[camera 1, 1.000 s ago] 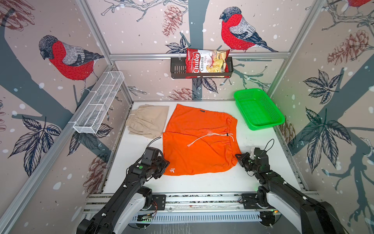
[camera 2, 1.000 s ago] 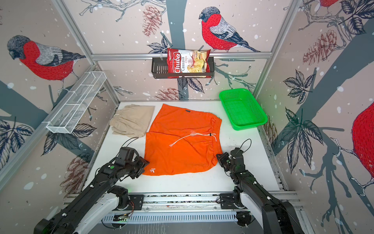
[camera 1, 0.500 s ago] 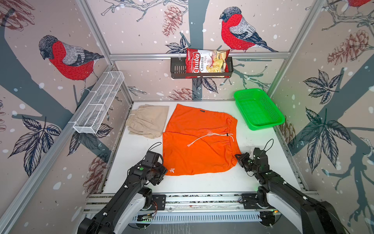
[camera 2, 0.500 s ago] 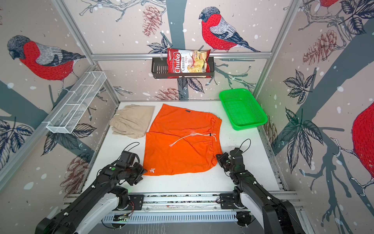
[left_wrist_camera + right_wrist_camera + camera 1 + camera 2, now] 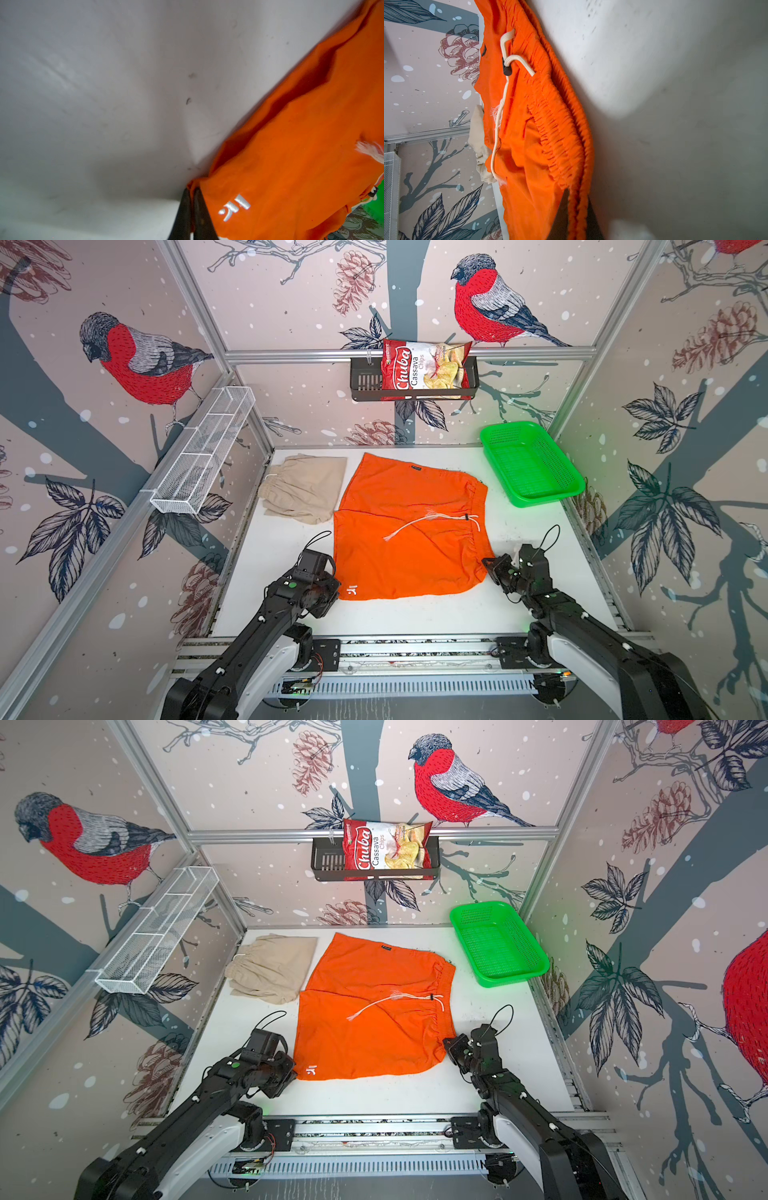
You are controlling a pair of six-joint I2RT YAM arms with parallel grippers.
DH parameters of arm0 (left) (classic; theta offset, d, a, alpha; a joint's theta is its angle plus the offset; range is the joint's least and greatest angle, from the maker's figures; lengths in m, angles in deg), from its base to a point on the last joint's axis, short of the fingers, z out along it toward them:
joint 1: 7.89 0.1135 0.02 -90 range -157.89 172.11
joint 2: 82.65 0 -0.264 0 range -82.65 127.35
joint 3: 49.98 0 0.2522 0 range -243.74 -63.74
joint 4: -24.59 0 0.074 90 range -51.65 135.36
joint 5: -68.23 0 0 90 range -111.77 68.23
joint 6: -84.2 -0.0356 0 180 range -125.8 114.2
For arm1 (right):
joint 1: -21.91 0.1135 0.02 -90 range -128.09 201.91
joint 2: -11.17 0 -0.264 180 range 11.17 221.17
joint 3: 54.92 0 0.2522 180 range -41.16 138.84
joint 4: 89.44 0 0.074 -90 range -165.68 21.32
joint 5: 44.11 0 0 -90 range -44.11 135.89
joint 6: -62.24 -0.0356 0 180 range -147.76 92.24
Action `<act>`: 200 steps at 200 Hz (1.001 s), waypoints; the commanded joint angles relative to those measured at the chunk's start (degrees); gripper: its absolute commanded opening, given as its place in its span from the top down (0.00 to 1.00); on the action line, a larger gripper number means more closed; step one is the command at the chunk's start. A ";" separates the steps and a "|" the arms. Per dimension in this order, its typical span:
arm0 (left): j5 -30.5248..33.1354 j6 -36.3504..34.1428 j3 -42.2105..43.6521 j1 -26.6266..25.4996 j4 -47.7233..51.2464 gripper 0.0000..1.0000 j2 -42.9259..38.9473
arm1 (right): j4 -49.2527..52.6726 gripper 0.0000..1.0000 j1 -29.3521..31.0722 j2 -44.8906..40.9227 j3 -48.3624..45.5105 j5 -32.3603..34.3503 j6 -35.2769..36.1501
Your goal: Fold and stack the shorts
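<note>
Now | left gripper (image 5: 192, 198) is pinching orange shorts' (image 5: 407, 543) hem corner | right gripper (image 5: 577, 206) is clamping waistband (image 5: 560, 124) | advice: lifting both evenly, edge taut

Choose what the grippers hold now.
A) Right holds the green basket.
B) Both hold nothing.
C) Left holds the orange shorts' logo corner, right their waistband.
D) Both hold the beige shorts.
C: the left gripper is shut on the orange shorts beside the white logo; the right gripper pinches their gathered waistband.
</note>
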 commanded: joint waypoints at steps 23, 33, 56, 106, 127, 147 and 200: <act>1.88 -0.78 -1.46 0.07 7.20 1.00 -3.69 | 6.75 1.00 2.84 -2.72 0.65 2.04 0.67; 2.56 -0.63 -2.13 0.06 9.36 1.00 -5.38 | 9.58 1.00 3.93 -4.15 1.16 2.79 0.46; 3.64 -0.19 -4.24 0.01 14.00 1.00 -9.92 | 17.45 1.00 8.19 -9.16 2.41 5.72 -1.85; 7.75 -2.04 -11.20 0.03 18.07 1.00 -11.99 | 32.77 1.00 10.90 -20.31 7.74 11.33 -4.03; 10.24 -5.25 -16.32 -0.05 19.11 1.00 -9.91 | 37.86 1.00 10.80 -20.13 12.38 12.36 -2.47; 12.03 -8.06 -20.69 0.04 19.64 1.00 -7.64 | 41.72 1.00 10.74 -18.18 16.78 12.55 -0.32; 13.42 -10.22 -25.83 -0.01 22.11 1.00 -8.50 | 51.48 1.00 11.85 -16.27 27.20 13.93 2.66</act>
